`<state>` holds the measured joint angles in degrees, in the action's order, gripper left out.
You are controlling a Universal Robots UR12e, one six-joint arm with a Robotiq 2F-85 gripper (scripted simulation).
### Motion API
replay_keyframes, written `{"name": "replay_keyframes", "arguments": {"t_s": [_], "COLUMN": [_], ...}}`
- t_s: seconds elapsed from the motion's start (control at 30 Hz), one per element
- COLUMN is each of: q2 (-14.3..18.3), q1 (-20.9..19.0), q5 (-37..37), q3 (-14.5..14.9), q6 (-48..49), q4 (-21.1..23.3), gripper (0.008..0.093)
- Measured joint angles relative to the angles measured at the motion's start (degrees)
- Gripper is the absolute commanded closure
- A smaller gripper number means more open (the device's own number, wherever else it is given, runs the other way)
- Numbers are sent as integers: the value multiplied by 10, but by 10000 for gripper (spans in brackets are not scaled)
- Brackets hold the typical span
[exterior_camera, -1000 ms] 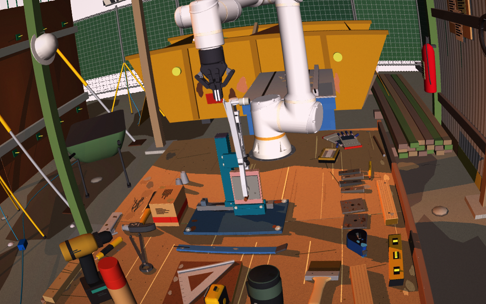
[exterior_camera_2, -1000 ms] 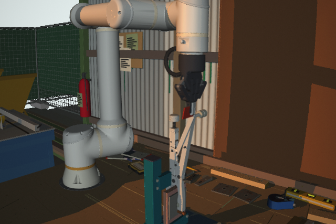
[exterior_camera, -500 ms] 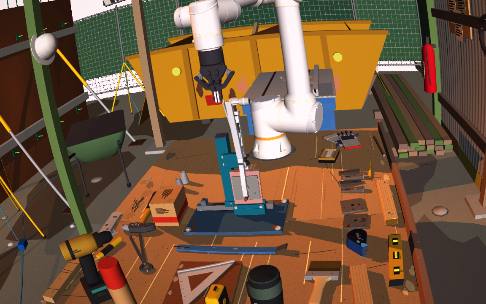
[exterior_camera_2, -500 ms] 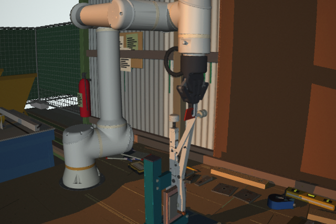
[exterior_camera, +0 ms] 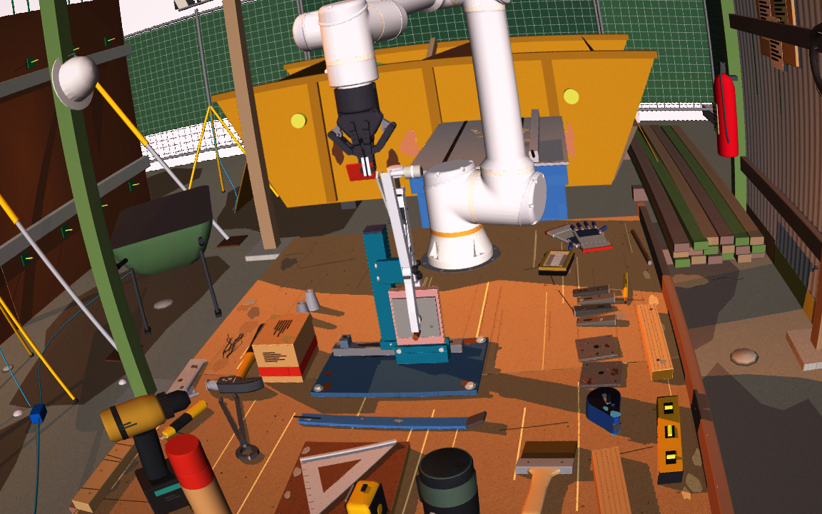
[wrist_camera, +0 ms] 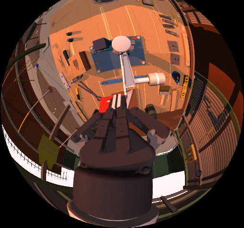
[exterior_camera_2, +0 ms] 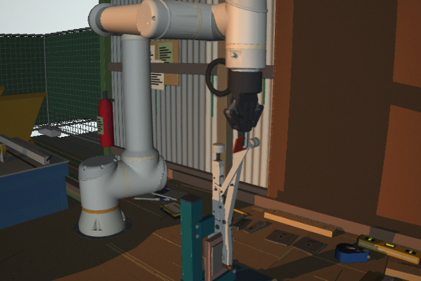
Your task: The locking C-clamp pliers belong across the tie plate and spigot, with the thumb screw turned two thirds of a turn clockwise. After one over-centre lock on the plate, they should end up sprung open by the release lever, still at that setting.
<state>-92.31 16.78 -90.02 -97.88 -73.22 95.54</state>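
Observation:
The locking C-clamp pliers (exterior_camera: 401, 249) stand upright on the teal fixture post (exterior_camera: 379, 288), jaws down at the pink-framed tie plate (exterior_camera: 415, 318), with the two white handles spread apart in a V toward the top. The thumb screw (exterior_camera_2: 218, 148) caps the straight handle and a second knob (exterior_camera_2: 254, 142) sticks out from the swung handle. My gripper (exterior_camera: 367, 167) hangs just above the handle tops, closed and empty, beside the red release lever (exterior_camera_2: 239, 144). In the wrist camera the red lever (wrist_camera: 106, 102) lies right at my fingertips (wrist_camera: 119, 99).
A cardboard box (exterior_camera: 283, 348) sits left of the blue base plate (exterior_camera: 401, 374). A drill (exterior_camera: 139, 425), hammer (exterior_camera: 232, 383), blue bar (exterior_camera: 392, 421), set square, metal plates (exterior_camera: 598, 348) and spirit level (exterior_camera: 668, 438) are scattered over the bench. The arm's base (exterior_camera: 459, 246) stands behind the fixture.

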Motion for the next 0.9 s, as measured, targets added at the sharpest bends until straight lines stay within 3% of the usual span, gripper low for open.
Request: {"name": "replay_keyframes", "arguments": {"t_s": [0.9], "q2": [5], "q1": [-1], "q5": [0], "q3": [2], "q6": [-1], "q4": [3], "gripper": [934]}}
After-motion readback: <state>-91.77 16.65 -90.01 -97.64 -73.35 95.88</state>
